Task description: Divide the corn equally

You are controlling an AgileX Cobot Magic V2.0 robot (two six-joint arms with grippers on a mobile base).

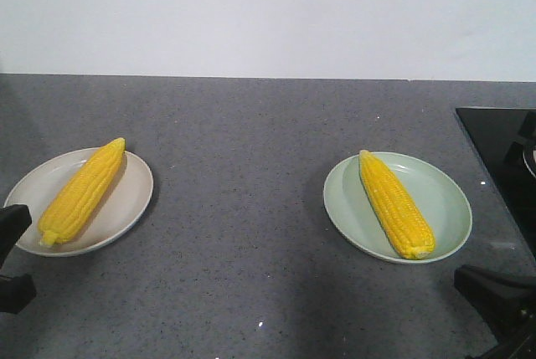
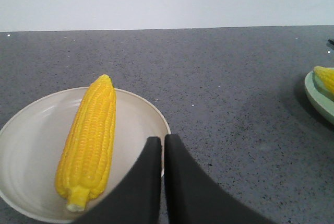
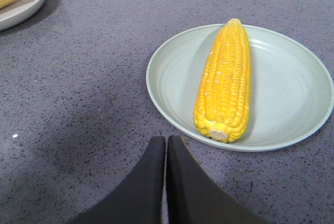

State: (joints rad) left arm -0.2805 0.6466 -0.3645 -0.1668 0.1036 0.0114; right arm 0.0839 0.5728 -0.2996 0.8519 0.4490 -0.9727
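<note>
**One cob on each plate, both claws closed and empty**

On the left of the grey counter (image 1: 251,208), a cream plate (image 1: 134,200) holds one corn cob (image 1: 82,192), lying at a slant with its tip pointing away. The left claw (image 2: 163,143) sits just beside that plate's near rim, fingers pressed together, holding nothing. To the right, well apart, a pale green plate (image 1: 444,208) holds the second cob (image 1: 395,202). The right claw (image 3: 166,143) rests near this plate, fingers also together and empty. A black stovetop (image 1: 502,150) shows at the far right edge.
</note>
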